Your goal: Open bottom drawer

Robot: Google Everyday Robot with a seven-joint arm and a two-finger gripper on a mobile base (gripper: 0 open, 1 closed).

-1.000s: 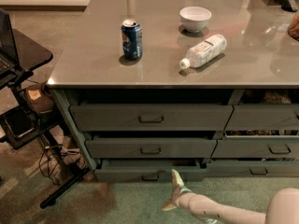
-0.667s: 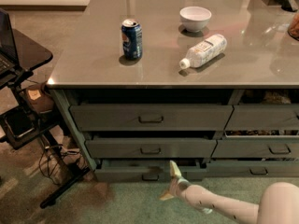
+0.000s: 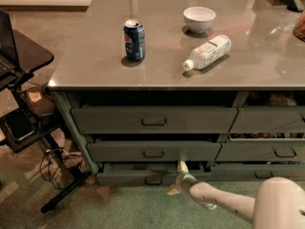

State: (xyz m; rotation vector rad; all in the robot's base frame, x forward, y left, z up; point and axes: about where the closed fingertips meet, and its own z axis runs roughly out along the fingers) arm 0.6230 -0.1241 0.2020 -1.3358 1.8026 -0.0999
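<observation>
The bottom drawer [image 3: 128,176] is the thin grey-green front lowest in the wide left stack, with a small rectangular pull [image 3: 153,180] at its centre. It stands out a little from the cabinet, and a dark gap shows above its front. My gripper [image 3: 177,179] is at the end of the white arm that comes in from the lower right. It is just right of the pull, against the drawer's front. It is open: one finger [image 3: 182,166] points up over the drawer's top edge and the other [image 3: 172,191] points down-left towards the floor.
Two taller wide drawers [image 3: 153,120] sit above, with narrower drawers [image 3: 285,152] to the right. On the counter top [image 3: 86,61] are a blue can [image 3: 134,40], a white bowl [image 3: 199,19] and a lying plastic bottle [image 3: 208,51]. A black stand [image 3: 28,123] with cables is at the left.
My gripper has moved up and in towards the bottom drawer's front, and its upper finger now reaches the drawer's top edge. The drawer itself has not visibly moved.
</observation>
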